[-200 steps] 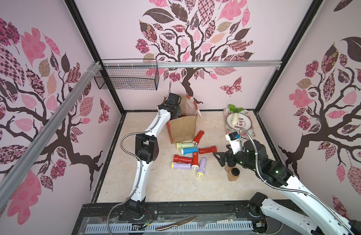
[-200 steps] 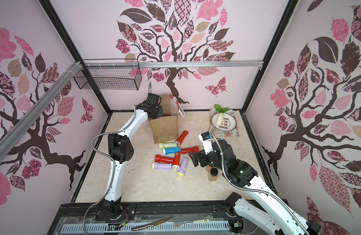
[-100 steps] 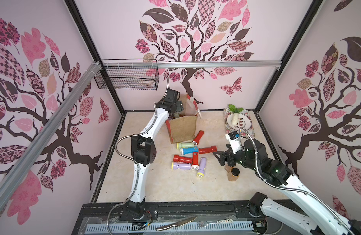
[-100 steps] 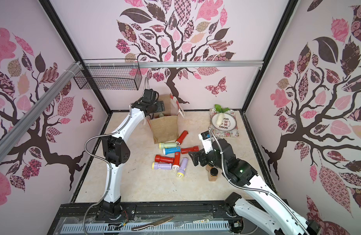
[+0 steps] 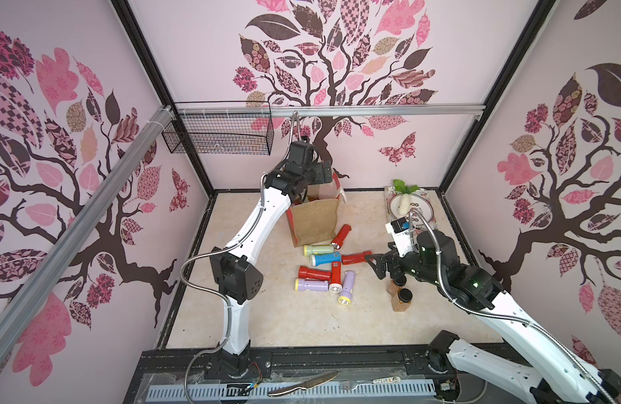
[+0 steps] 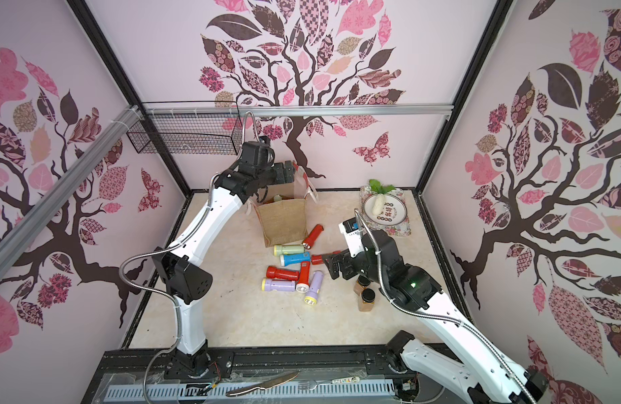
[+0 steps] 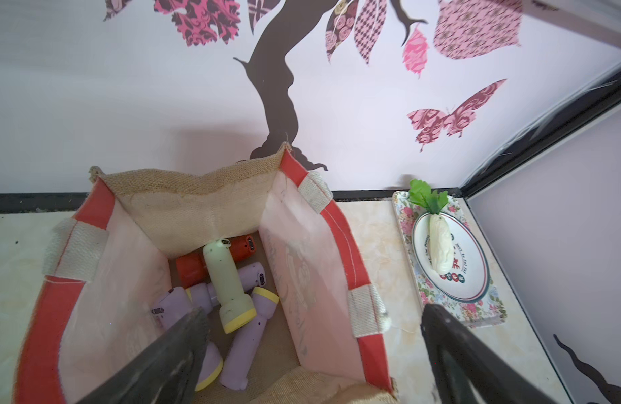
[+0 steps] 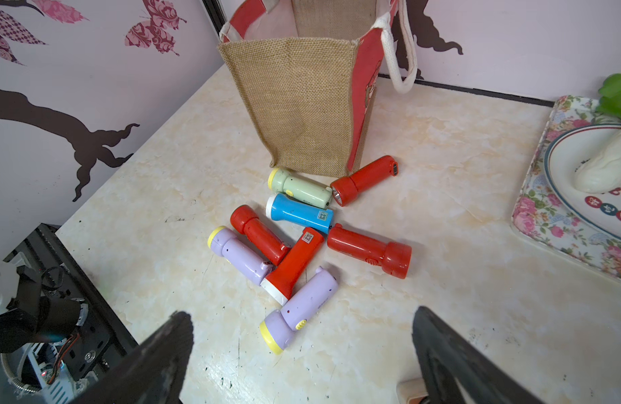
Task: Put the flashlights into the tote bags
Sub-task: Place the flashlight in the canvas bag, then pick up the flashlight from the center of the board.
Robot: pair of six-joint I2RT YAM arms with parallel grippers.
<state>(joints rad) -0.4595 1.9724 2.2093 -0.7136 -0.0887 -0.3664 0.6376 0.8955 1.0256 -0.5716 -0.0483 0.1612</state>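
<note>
The tan burlap tote bag (image 5: 314, 220) (image 6: 283, 220) stands upright at the back of the table, mouth open. My left gripper (image 5: 323, 171) (image 7: 314, 313) hangs open and empty just above its rim (image 7: 193, 182). Inside lie several flashlights: a pale green one (image 7: 227, 280) on top of lilac (image 7: 246, 342) and red (image 7: 192, 269) ones. Several more flashlights (image 5: 323, 266) (image 6: 295, 269) lie in a loose pile in front of the bag (image 8: 302, 105), among them a blue one (image 8: 298, 213) and a lilac one (image 8: 302, 307). My right gripper (image 5: 374, 266) (image 8: 302, 314) is open and empty, well above the table and just right of the pile.
Two amber jars (image 5: 401, 297) stand under my right wrist. A floral tray (image 5: 426, 196) with a plate and a white radish sits at the back right. A wire basket (image 5: 218, 134) hangs on the back wall. A knife (image 5: 302, 383) lies on the front rail.
My left gripper has opened and risen from the bag's mouth to above its rim. The right arm has risen slightly, and the pile on the table has not moved.
</note>
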